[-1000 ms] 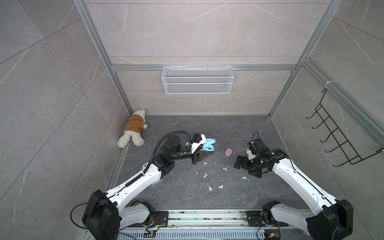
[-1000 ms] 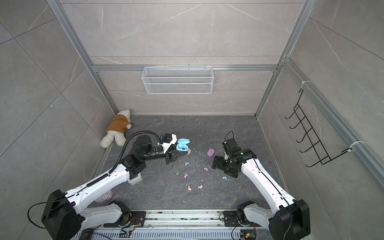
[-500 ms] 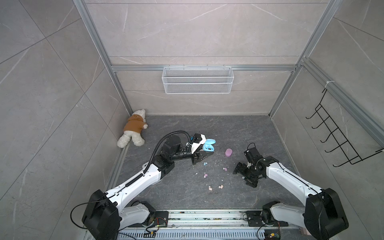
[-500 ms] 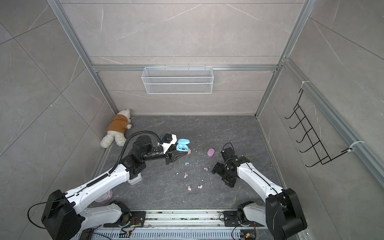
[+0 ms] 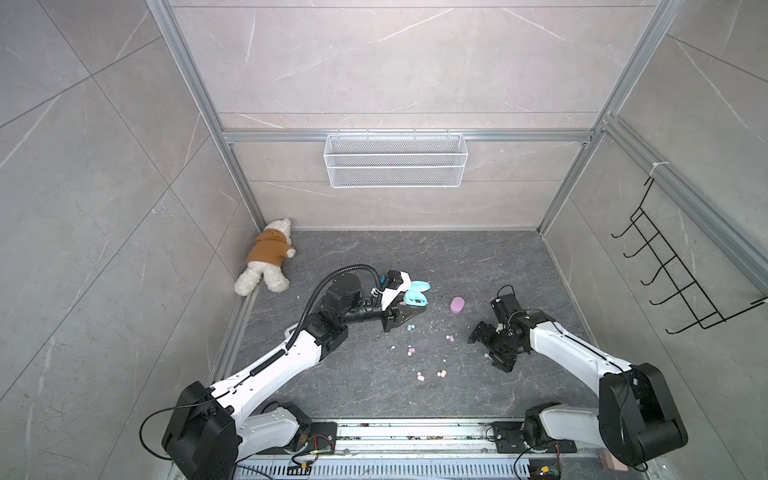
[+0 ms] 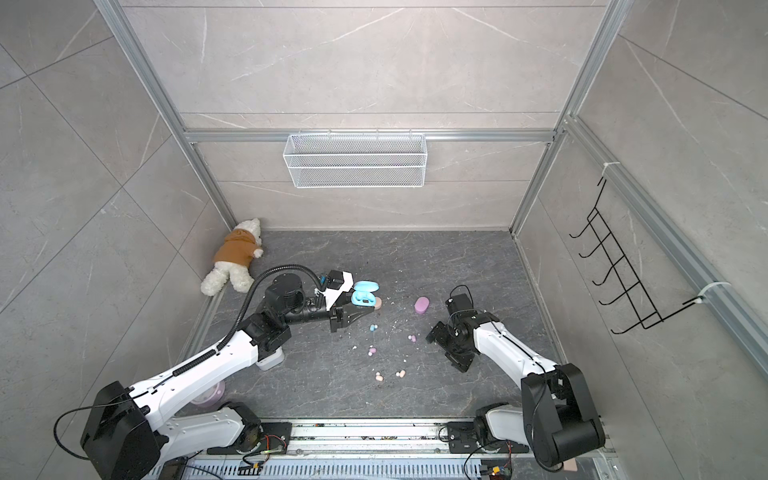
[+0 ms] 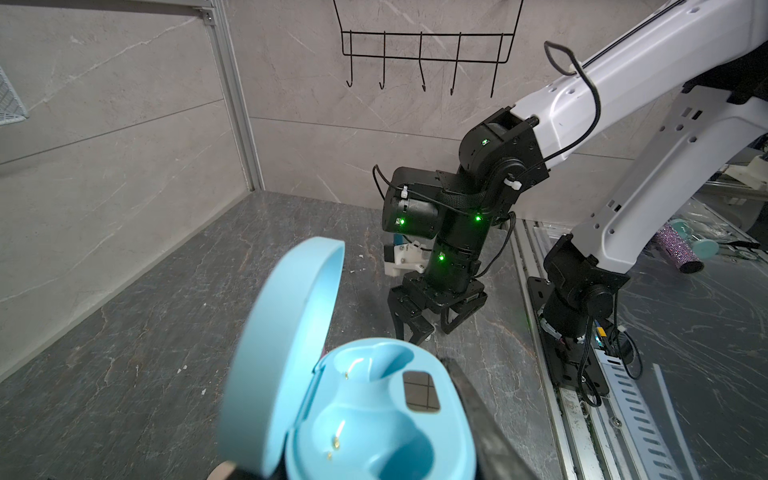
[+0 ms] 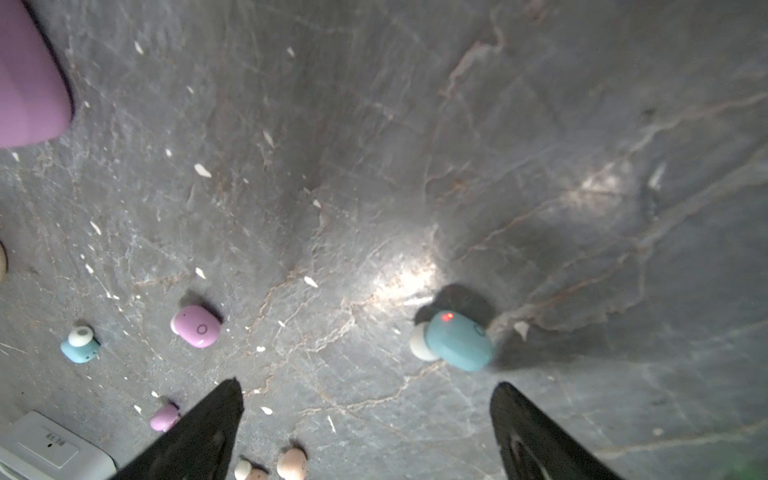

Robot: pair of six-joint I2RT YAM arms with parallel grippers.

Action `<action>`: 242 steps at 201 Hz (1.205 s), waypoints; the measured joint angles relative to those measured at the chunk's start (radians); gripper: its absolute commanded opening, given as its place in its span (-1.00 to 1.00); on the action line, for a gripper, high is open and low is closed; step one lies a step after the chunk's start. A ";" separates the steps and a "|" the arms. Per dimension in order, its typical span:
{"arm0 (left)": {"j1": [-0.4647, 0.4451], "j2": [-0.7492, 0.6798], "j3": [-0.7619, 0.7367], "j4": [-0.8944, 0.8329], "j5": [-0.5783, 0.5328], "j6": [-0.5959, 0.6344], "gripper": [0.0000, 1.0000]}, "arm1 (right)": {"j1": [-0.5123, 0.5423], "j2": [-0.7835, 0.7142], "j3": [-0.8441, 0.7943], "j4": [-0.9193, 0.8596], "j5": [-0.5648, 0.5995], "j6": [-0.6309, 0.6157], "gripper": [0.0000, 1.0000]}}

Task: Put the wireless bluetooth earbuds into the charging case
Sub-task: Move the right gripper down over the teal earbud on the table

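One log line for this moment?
left gripper: shut on blue case, open and empty | right gripper: open near blue earbud

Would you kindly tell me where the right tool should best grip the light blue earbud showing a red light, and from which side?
Probably pinch the light blue earbud across its blue body, not the white tip, coming straight down: it lies alone on the stone floor, and the open right tool hangs nearby.

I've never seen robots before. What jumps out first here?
The light blue charging case, lid open, is gripped in the left claw near the middle of the dark floor. Tiny pastel earbuds lie scattered in front of it, and the right claw hangs open near a blue earbud. A teddy bear in a brown hoodie lies in the far left corner.
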 measured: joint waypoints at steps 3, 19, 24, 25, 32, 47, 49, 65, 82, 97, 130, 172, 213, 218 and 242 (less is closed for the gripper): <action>0.000 0.000 0.000 0.000 0.000 0.000 -0.71 | -0.002 0.002 0.000 0.002 0.000 0.000 0.91; 0.000 0.000 0.000 0.000 0.000 0.000 -0.71 | -0.006 0.012 0.000 0.010 0.000 -0.001 0.91; 0.000 0.000 0.000 0.000 0.000 0.000 -0.71 | -0.008 0.016 -0.001 0.013 0.000 -0.001 0.91; 0.000 0.000 0.000 0.000 0.000 0.000 -0.71 | -0.008 0.017 -0.001 0.013 0.000 -0.001 0.91; 0.000 0.000 0.000 0.000 0.000 0.000 -0.71 | -0.009 0.022 -0.001 0.017 0.000 -0.003 0.91; 0.000 0.000 0.000 0.000 0.000 0.000 -0.71 | -0.012 0.032 -0.001 0.026 0.000 -0.008 0.91; 0.000 0.000 0.000 0.000 0.000 0.000 -0.71 | -0.012 0.033 -0.001 0.027 0.000 -0.008 0.91; 0.000 0.000 0.000 0.000 0.000 0.000 -0.71 | -0.014 0.045 0.000 0.031 0.000 -0.019 0.91; 0.000 0.000 0.000 0.000 0.000 0.000 -0.71 | -0.016 0.056 0.008 0.029 0.003 -0.031 0.91; 0.000 0.000 0.000 0.000 0.000 0.000 -0.71 | -0.021 0.070 0.019 0.031 0.005 -0.043 0.91; 0.000 0.000 0.000 -0.001 0.000 0.001 -0.71 | -0.030 0.100 0.042 0.031 0.004 -0.060 0.91; 0.000 0.000 0.000 -0.001 0.000 0.000 -0.71 | -0.034 0.129 0.066 0.031 0.003 -0.080 0.91; 0.000 0.000 0.000 -0.003 0.001 0.001 -0.71 | -0.040 0.160 0.091 0.038 -0.014 -0.114 0.91; 0.000 0.000 0.000 -0.004 0.001 0.001 -0.71 | -0.042 0.170 0.100 0.039 -0.018 -0.122 0.92; 0.000 0.000 0.000 -0.015 0.001 0.000 -0.71 | -0.044 0.198 0.127 0.051 -0.028 -0.158 0.92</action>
